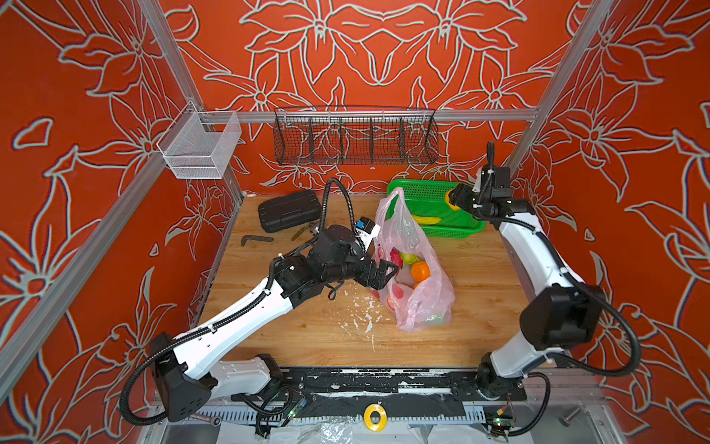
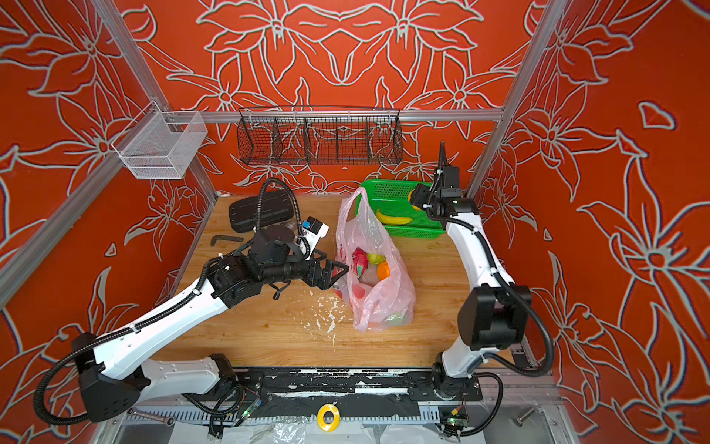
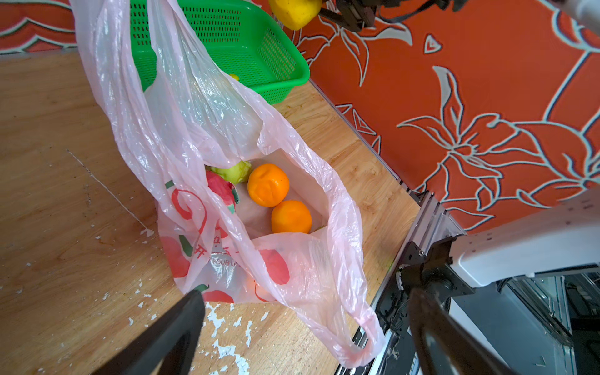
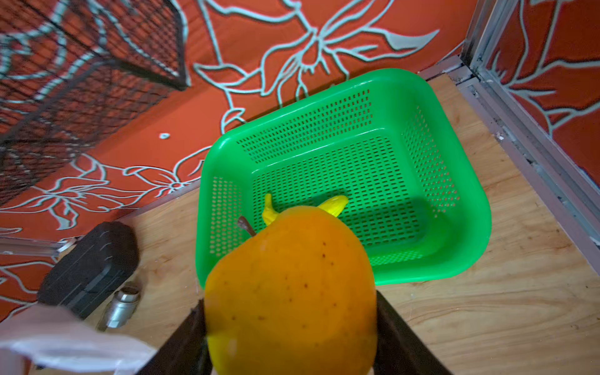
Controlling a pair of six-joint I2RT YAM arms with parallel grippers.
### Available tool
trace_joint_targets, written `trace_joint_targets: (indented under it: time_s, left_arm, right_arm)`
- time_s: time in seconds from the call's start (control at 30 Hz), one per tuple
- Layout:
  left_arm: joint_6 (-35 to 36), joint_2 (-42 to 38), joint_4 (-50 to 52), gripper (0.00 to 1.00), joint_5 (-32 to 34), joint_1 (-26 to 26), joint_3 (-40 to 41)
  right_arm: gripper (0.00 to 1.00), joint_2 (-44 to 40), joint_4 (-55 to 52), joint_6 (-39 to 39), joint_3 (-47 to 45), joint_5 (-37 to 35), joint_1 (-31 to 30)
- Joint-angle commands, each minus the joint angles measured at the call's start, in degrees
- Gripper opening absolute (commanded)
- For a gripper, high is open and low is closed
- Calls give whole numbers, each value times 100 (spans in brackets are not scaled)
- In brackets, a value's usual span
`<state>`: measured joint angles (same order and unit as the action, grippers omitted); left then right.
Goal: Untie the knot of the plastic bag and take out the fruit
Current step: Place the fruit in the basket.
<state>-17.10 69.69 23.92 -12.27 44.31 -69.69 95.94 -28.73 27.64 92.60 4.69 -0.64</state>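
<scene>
In both top views the plastic bag lies at mid-frame on the counter, mouth gaping and its two handle loops apart, one standing up toward the green basket at the upper right. Inside show two oranges, a dragon fruit and a green pear. The left pincer hovers just at the bag's left edge, jaws spread wide and empty, while the right pincer grips a yellow-orange fruit (short brown stem, dark specks) at the basket's right side, where a banana lies.
</scene>
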Motion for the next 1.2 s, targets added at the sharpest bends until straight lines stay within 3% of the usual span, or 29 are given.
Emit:
trace_joint_targets:
  time_s: [0.0,0.53,0.7,0.97,1.17]
  left_arm:
    - [215,-85,77,97,-252,14,-106]
    - [181,43,42,97,-47,24,-132]
    - [216,37,84,97,54,7,-132]
    - [140,115,59,97,171,7,-100]
    - [151,279,120,97,179,8,-231]
  right_arm:
    - [48,623,-188,-160,542,-131,231]
    - [49,3799,-1506,-1001,3533,-691,407]
    - [50,4481,-1894,-1029,4137,-517,416]
    - [57,4570,-1928,-972,3859,-459,423]
    - [78,4056,-1765,-991,3324,-469,437]
